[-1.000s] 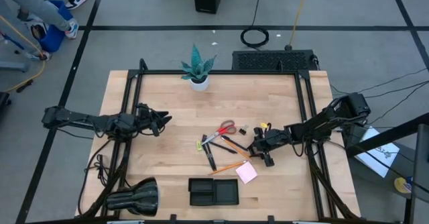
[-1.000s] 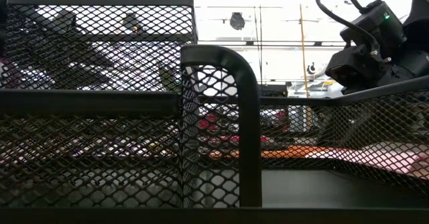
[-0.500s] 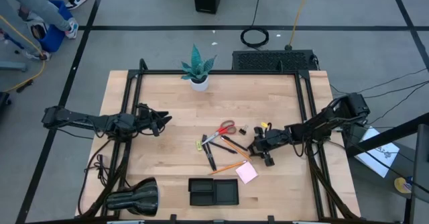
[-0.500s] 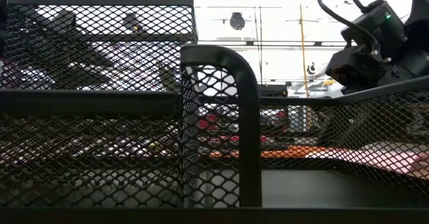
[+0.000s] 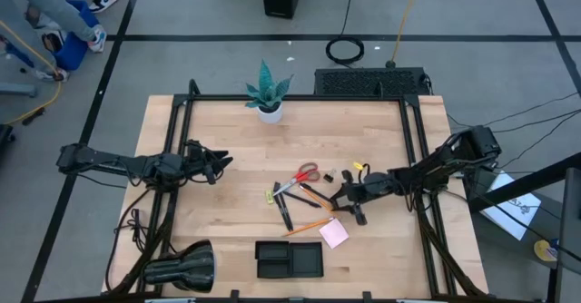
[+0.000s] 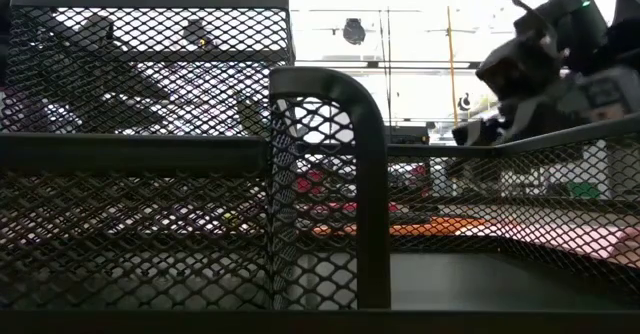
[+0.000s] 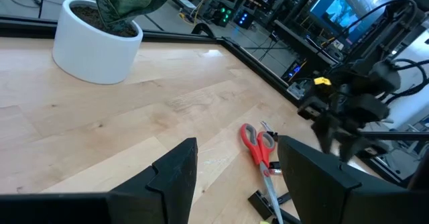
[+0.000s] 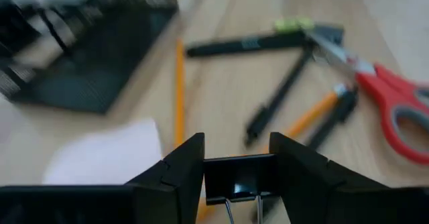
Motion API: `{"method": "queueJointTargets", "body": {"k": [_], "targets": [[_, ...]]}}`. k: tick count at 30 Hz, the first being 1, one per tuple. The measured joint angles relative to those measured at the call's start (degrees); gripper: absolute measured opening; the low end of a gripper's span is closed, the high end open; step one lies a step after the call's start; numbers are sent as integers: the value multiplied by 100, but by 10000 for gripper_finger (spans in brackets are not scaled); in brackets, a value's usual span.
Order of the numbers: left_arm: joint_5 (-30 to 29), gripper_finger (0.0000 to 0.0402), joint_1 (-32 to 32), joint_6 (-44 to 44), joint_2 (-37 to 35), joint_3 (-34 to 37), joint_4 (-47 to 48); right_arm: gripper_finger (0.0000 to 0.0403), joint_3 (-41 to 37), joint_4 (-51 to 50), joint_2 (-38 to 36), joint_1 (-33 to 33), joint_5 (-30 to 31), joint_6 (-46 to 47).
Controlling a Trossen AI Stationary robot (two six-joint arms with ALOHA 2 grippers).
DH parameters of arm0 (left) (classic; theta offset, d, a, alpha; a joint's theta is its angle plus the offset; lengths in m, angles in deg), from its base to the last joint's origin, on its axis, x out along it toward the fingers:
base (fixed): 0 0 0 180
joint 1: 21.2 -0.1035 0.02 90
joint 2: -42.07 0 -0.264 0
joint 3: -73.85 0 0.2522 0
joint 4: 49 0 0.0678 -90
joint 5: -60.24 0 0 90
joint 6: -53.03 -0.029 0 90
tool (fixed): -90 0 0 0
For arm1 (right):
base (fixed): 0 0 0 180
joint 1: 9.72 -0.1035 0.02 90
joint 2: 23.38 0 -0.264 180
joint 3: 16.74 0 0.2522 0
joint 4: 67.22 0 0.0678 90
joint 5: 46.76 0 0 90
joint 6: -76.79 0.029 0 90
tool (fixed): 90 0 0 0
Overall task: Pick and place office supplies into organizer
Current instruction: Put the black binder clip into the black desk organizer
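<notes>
Gripping one black clip (image 8: 239,178) in the right tool (image 8: 236,162), over two pencils (image 8: 179,90), one scissors (image 8: 387,103); left tool (image 7: 234,167) wide.

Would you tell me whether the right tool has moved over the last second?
Yes: the right tool, gripping a black clip, moved slightly toward the scissors.

No text, label, brand or number could be read in any view. A black pen (image 8: 251,45) near the top of the right wrist view bore a pale mark on its barrel, possibly printing, but it was too blurred to make out.
</notes>
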Motion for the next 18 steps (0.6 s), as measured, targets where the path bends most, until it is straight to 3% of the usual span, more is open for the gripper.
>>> {"method": "queueJointTargets", "body": {"k": [5, 12, 18], "targets": [[-1, 212, 0, -56, 0, -1, 0, 149, 3, 919, -2, -193, -362, 535], [-4, 212, 0, -80, 0, -2, 3, 155, 8, 2120, -4, -570, -336, 910], [-6, 212, 0, -86, 0, -2, 7, 145, 18, 2538, -4, -912, 232, 882]]}}
